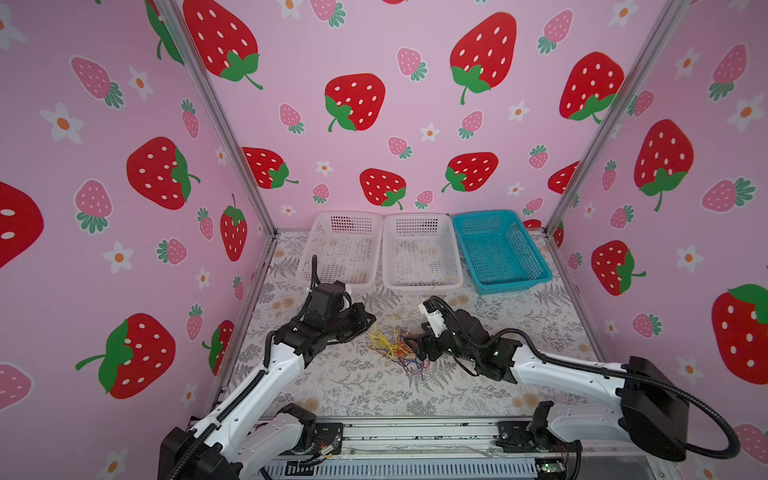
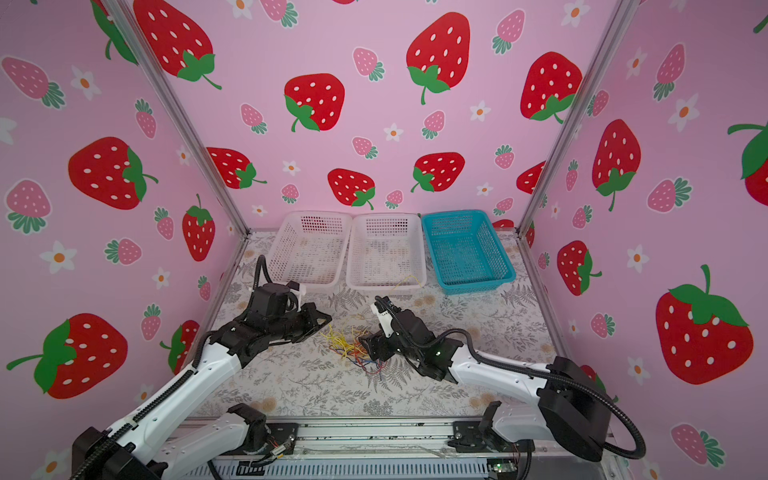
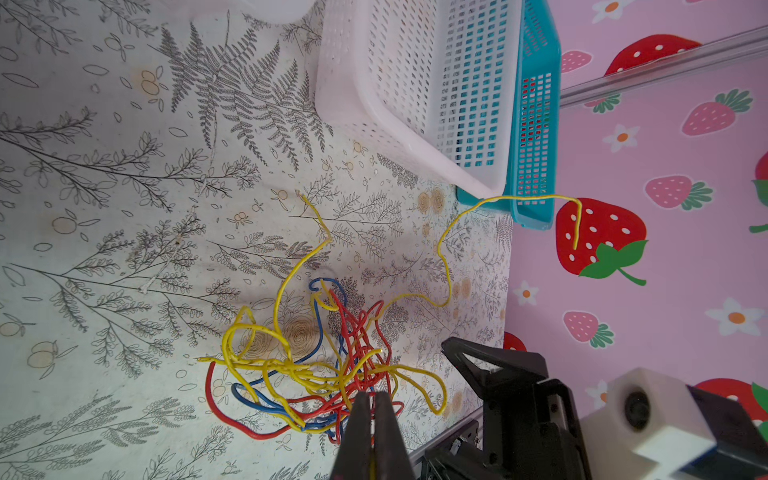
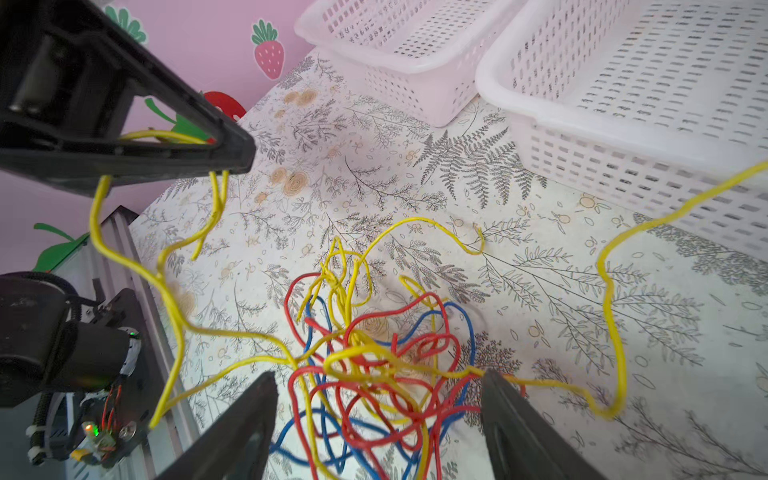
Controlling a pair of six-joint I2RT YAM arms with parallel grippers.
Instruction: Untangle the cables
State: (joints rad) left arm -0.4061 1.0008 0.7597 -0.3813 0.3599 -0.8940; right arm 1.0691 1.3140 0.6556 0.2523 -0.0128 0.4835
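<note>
Three colours of cables (image 1: 390, 347) (image 2: 353, 351) (image 4: 357, 353), yellow, red and blue, lie knotted at the middle of the table (image 1: 332, 386), too fine in both top views to trace singly. At their 9 o'clock the left gripper (image 1: 371, 322) (image 4: 232, 162) is pinched tight on a few yellow strands, which hang from its tip. At 3 o'clock the right gripper (image 1: 409, 343) (image 4: 379, 376) stands wide apart astride the knot, gripping nothing; whether its fingers touch wire is unclear. One yellow end strays toward 1 o'clock, near the baskets (image 1: 419, 286). The right wrist view cuts off part of the knot.
</note>
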